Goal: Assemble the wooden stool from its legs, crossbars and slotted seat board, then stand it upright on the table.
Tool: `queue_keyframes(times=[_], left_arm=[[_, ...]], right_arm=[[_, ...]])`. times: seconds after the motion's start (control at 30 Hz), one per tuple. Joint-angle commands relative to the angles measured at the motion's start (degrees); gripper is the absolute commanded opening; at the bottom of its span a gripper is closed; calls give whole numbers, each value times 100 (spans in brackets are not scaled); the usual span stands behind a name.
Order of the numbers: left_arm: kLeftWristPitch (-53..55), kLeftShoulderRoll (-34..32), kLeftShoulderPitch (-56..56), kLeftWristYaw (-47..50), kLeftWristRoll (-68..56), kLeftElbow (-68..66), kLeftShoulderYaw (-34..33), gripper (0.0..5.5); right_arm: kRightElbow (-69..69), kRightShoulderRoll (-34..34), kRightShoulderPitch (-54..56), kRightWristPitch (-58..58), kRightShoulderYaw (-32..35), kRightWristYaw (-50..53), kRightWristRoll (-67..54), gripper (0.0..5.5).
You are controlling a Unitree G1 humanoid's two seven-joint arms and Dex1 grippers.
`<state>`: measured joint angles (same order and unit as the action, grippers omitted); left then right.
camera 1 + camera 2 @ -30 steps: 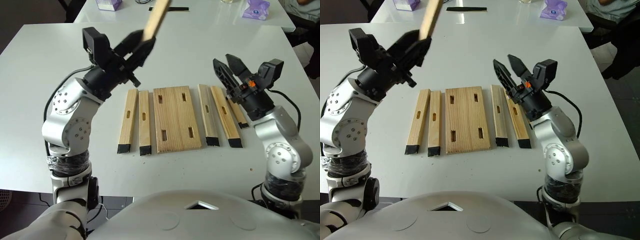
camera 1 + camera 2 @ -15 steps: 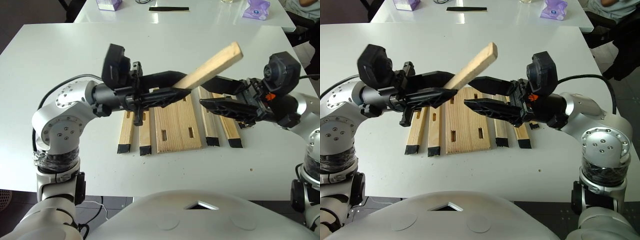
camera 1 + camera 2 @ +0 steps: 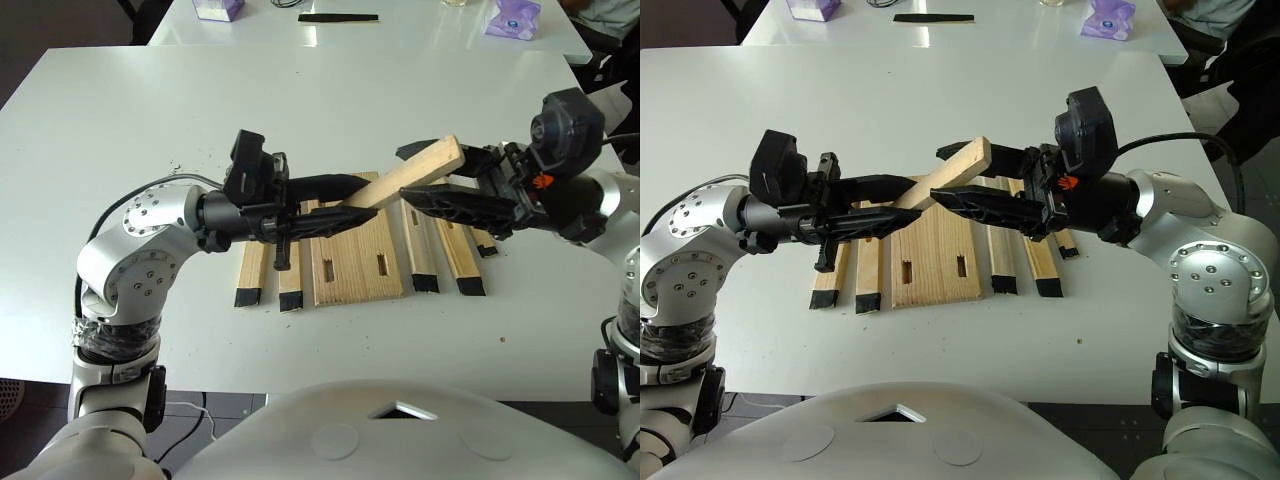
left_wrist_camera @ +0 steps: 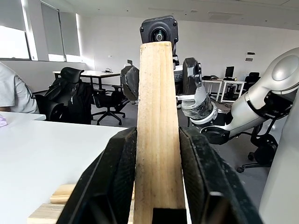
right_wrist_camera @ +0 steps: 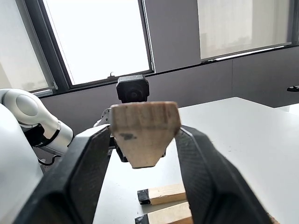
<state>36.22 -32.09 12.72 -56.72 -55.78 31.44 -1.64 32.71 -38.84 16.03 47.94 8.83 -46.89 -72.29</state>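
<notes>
While the left gripper clamps one end of a wooden bar, the bar's far end sits between the spread fingers of the right gripper. Below both jaws, flat on the white table, lie more parts: the slotted seat board and loose legs.

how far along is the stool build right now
Nothing looks joined yet: the seat board lies flat on the table with loose pieces either side. In hand: the left gripper is shut on one wooden piece, raised over the board, and the right gripper brackets its free end with open fingers. Left: fitting every leg and crossbar, then standing it up.
</notes>
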Motion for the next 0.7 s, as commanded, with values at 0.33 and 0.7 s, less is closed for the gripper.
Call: queue_keyframes(times=[0.33, 0.7], left_arm=[[-263, -70, -65, -37, 452, 38, 286, 131], [194, -11, 103, 399, 134, -247, 249, 131]], right_arm=[[130, -205, -107, -132, -243, -383, 414, 130], [61, -193, -157, -236, -208, -446, 671, 130]])
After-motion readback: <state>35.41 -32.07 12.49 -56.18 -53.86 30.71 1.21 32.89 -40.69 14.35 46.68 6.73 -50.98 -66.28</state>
